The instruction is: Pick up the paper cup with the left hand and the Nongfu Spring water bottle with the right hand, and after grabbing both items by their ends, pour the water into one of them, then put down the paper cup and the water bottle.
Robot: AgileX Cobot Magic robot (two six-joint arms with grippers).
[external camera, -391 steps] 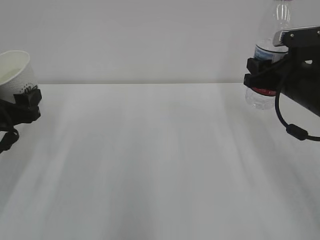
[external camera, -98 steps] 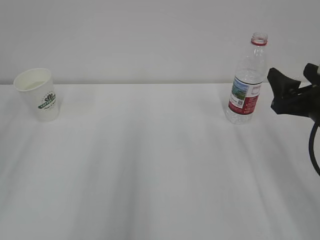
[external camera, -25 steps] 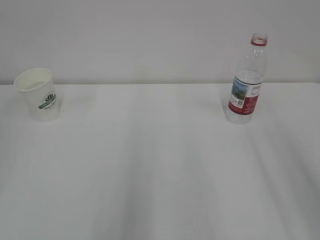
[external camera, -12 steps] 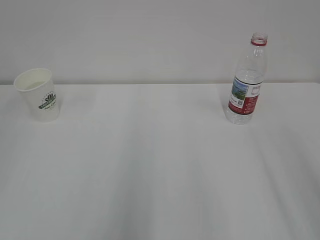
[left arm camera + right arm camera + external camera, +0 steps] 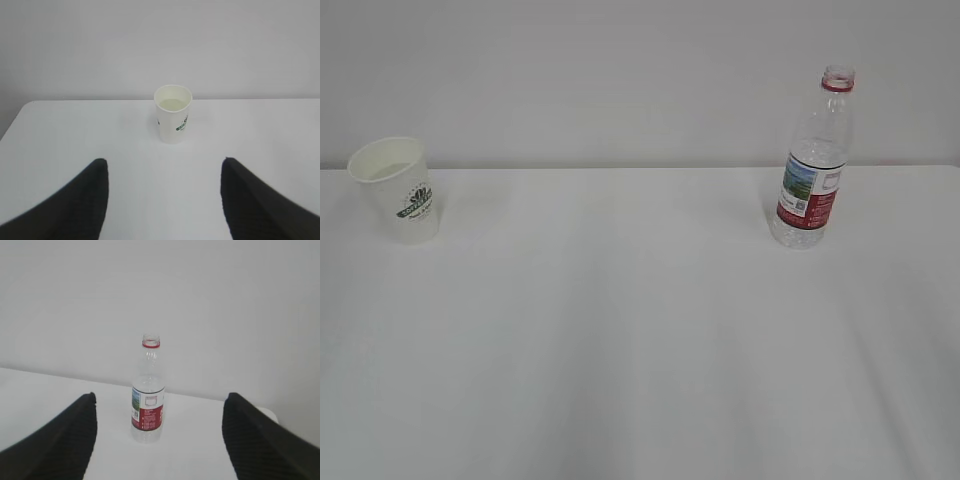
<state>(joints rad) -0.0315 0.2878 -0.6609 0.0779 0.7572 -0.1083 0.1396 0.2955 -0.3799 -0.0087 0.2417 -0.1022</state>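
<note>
The paper cup (image 5: 398,190) stands upright at the far left of the white table, its green logo facing front; the left wrist view shows the cup (image 5: 173,114) well ahead of my open left gripper (image 5: 163,167), apart from it. The Nongfu Spring water bottle (image 5: 814,160) stands upright and uncapped at the right; the right wrist view has the bottle (image 5: 148,390) ahead of my open right gripper (image 5: 159,400), untouched. Pale liquid shows inside the cup. Neither arm appears in the exterior view.
The white table (image 5: 640,330) runs back to a plain light wall. In the left wrist view the table's left corner (image 5: 25,107) is visible, and the right wrist view shows its right edge (image 5: 267,414) beyond the bottle.
Nothing has visibly changed over the last second. Earlier the arms held cup and bottle aloft; both now stand on the table and the arms have left the exterior view.
</note>
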